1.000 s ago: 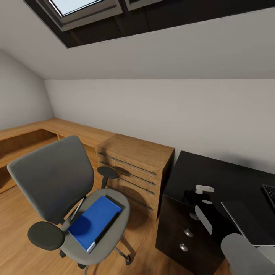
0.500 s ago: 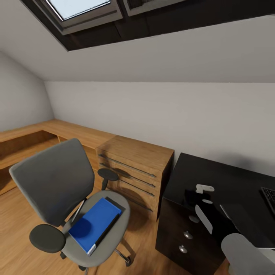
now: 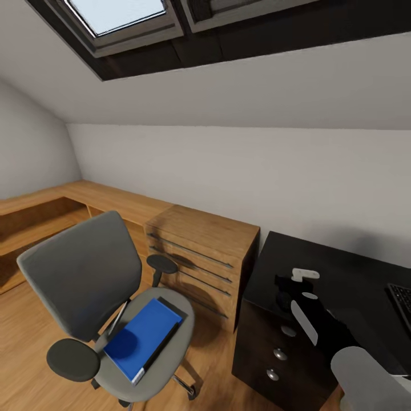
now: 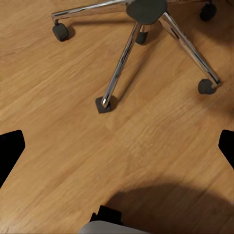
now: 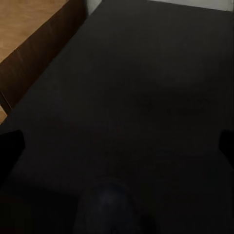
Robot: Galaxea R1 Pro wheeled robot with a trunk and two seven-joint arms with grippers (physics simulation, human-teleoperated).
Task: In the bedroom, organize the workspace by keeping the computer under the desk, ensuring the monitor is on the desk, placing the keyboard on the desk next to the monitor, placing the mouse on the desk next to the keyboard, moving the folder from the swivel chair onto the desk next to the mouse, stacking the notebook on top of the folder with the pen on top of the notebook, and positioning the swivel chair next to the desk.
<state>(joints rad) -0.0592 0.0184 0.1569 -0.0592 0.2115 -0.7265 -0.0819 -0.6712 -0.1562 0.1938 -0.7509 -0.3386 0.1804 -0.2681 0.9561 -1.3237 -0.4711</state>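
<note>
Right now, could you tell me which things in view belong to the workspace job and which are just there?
Job: swivel chair, folder on its seat, desk, keyboard.
Just there: wooden dresser, skylight.

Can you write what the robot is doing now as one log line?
folder: on swivel chair seat | right end effector: over desk, open, empty | left end effector: open above floor

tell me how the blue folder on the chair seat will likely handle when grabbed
The folder looks flat and thick with straight edges, so probably stiff rather than floppy. It lies flush on the swivel chair seat, leaving little edge to pinch. The chair's casters suggest it may roll if pushed.
</note>
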